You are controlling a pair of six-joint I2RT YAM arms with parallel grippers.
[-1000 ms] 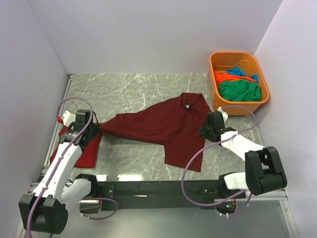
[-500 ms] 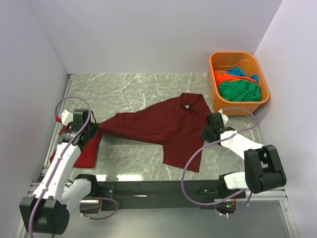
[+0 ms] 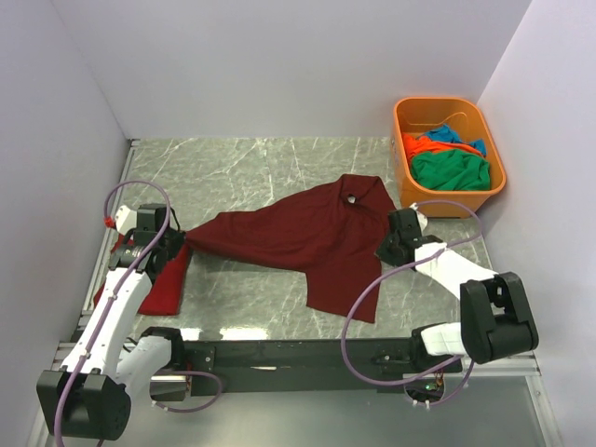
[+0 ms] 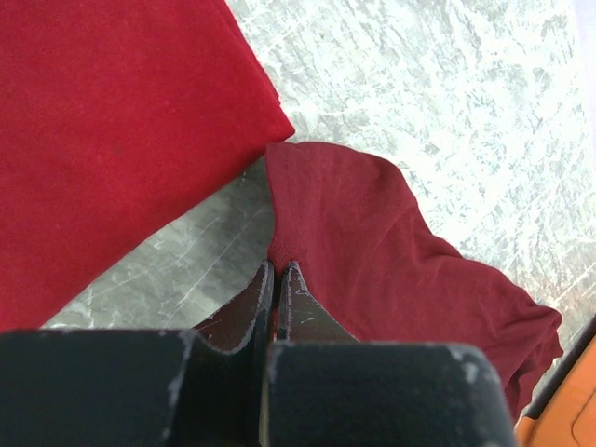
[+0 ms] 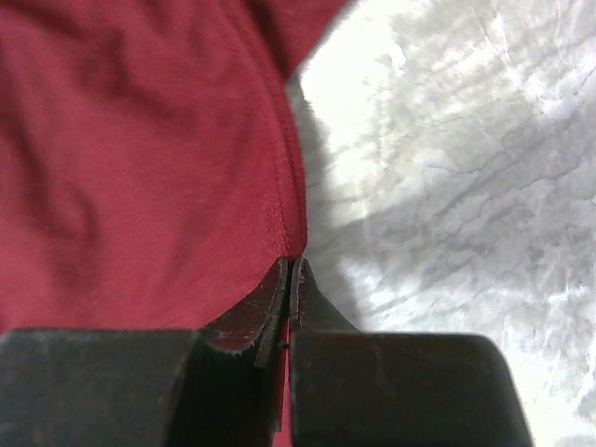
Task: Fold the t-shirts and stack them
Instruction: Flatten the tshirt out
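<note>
A dark maroon soft cloth t-shirt (image 3: pixel 307 242) is spread, still rumpled, across the middle of the grey marble-patterned table (image 3: pixel 242 168). It is drawn out to a narrow point on the left and hangs wider towards the near right. It is held at two opposite edges, presumably so that it can be pulled taut and flattened before folding.

The left gripper (image 4: pixel 277 272) is pressed together on the shirt's leftmost tip. A fold of maroon cloth is seen caught between its fingers in the left wrist view. The right gripper (image 5: pixel 290 270) is likewise clamped on the stitched right hem, at the cloth's very edge.

A bright red t-shirt (image 3: pixel 160 284), already folded flat, is laid at the near left, just beside the left gripper. It is probably meant as the base of the stack.

A green t-shirt (image 3: pixel 452 170), an orange t-shirt (image 3: pixel 424 146) and a blue t-shirt (image 3: pixel 452 135) are kept bundled in the rigid orange plastic tub (image 3: pixel 454 202) at the far right, apparently awaiting their turn.

Compared with the frame one second earlier, the right gripper's fingers are now brought shut on the hem and are set slightly closer to the cloth. The left grip is unchanged, and the maroon shirt's outline is hardly altered.
</note>
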